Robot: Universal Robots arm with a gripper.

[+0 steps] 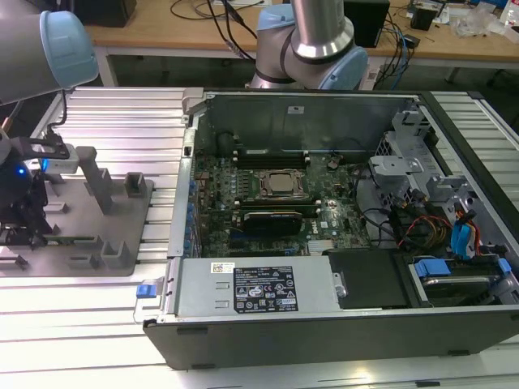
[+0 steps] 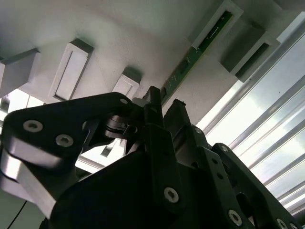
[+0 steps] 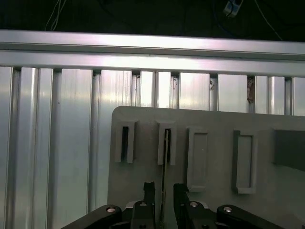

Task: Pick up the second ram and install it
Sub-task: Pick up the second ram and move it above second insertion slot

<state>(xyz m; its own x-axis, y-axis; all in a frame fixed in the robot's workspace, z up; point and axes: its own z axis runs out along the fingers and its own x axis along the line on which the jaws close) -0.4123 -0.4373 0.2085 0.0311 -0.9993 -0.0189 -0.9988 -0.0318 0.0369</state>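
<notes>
The second ram (image 3: 165,157) is a thin green stick standing on edge in a slot of the grey fixture plate (image 3: 214,210). In the second wrist view the second ram (image 2: 200,47) runs from a fixture block down to between my fingers. My gripper (image 3: 163,188) straddles its near end with a black finger on each side and a small gap to the board, so it is open and not clamping. In the second wrist view my gripper (image 2: 165,102) sits the same way over the stick. In the exterior view my gripper (image 1: 20,231) hangs low over the fixture plate (image 1: 130,235) at that view's left.
The open computer case (image 1: 324,324) lies at the middle and right of the exterior view, with the motherboard (image 1: 268,186) and its memory slots (image 1: 268,152) exposed. Upright grey fixture blocks (image 1: 101,182) stand beside my wrist. Ribbed aluminium table (image 1: 122,121) surrounds the plate.
</notes>
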